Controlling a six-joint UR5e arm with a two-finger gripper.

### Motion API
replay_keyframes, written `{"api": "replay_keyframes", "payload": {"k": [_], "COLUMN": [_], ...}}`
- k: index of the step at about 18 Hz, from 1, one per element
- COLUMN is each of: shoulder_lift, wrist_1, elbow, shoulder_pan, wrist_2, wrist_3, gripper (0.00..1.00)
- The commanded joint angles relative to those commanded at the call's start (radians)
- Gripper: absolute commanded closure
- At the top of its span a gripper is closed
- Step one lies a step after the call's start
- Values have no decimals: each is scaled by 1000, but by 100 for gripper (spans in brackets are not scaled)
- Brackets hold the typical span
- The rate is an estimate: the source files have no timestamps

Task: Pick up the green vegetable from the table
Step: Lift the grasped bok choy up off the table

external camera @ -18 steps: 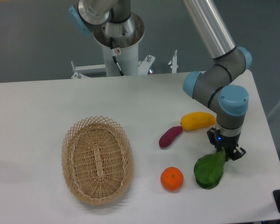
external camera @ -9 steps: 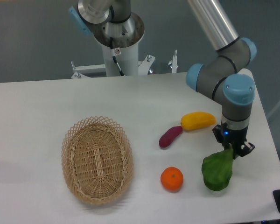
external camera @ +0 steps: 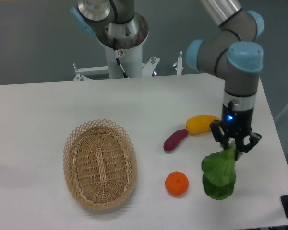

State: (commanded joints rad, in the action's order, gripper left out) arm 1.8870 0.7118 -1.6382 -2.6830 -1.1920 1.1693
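Green vegetable (external camera: 219, 173) dangles leaf-down, gripper (external camera: 234, 145) pinching pale stalk end, apparently clear of table (external camera: 48, 105), beside orange (external camera: 176, 183)

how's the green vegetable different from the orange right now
The green vegetable is leafy, dark green and irregular in shape; the orange is round and bright orange. The vegetable is clearly larger than the orange. The gripper is shut on the vegetable's upper end, so it hangs upright beneath it, while the orange sits free on the table with nothing touching it. Both are at the table's front right, side by side.
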Motion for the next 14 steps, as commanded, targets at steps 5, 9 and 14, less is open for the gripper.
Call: {"api": "replay_keyframes", "payload": {"k": [5, 9, 14], "shoulder_lift": [-88, -117, -117], "wrist_1": [75, 120, 121], "elbow": [-32, -32, -29], "shoulder_pan": [15, 17, 17], "wrist_2": [0, -1, -1], "wrist_3": [-72, -74, -76], "gripper": [61, 61, 61]}}
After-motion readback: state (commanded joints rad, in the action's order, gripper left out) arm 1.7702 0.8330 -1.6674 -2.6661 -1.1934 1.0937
